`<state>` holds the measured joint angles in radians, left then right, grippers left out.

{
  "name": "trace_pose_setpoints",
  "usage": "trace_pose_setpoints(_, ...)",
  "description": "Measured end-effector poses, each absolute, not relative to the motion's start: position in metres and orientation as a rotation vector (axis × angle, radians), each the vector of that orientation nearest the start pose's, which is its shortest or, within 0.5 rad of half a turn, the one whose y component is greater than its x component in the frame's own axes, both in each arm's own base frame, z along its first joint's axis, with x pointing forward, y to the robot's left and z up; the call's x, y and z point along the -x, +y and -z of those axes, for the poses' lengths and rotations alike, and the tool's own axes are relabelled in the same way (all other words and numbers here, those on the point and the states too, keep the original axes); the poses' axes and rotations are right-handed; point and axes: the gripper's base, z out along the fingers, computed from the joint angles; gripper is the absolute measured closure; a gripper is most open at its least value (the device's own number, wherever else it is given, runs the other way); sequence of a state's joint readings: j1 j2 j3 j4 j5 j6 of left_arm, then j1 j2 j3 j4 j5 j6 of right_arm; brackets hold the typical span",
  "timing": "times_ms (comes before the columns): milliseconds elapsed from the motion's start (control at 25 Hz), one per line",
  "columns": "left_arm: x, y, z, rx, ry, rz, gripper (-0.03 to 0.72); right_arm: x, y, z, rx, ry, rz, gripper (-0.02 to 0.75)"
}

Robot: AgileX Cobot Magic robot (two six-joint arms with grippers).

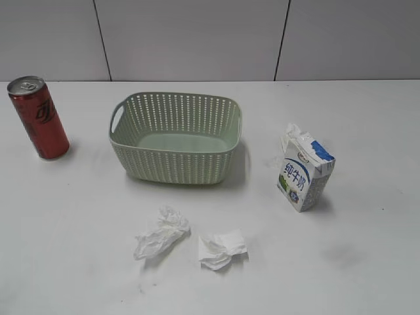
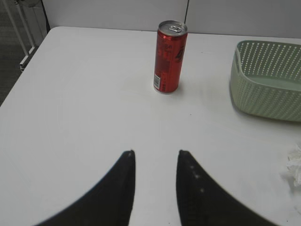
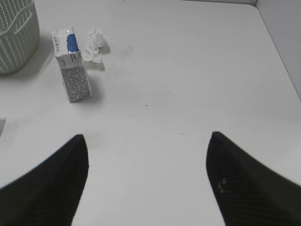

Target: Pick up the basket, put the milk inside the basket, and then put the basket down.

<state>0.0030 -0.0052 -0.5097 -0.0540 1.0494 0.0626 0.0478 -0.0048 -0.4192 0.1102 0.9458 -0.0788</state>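
Observation:
The sage-green basket (image 1: 176, 136) stands empty on the white table, mid-back in the exterior view. It also shows at the right of the left wrist view (image 2: 268, 80) and the top left corner of the right wrist view (image 3: 16, 35). The milk carton (image 1: 304, 174) stands upright to the basket's right, and it shows in the right wrist view (image 3: 71, 66). My left gripper (image 2: 155, 152) is open and empty over bare table, short of the can. My right gripper (image 3: 147, 136) is wide open and empty, right of the carton. Neither gripper shows in the exterior view.
A red soda can (image 1: 38, 118) stands at the far left and shows in the left wrist view (image 2: 169, 56). Two crumpled tissues (image 1: 161, 231) (image 1: 222, 249) lie in front of the basket. Another tissue (image 3: 95, 44) lies behind the carton. The table's right edge (image 3: 282, 52) is near.

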Motion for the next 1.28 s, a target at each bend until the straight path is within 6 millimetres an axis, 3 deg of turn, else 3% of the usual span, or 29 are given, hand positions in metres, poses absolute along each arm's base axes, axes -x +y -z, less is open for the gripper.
trace_pose_setpoints(1280, 0.0064, -0.0043, -0.2809, -0.063, 2.016, 0.023, 0.453, -0.0072, 0.0085, -0.2641, 0.119, 1.999, -0.111, 0.145)
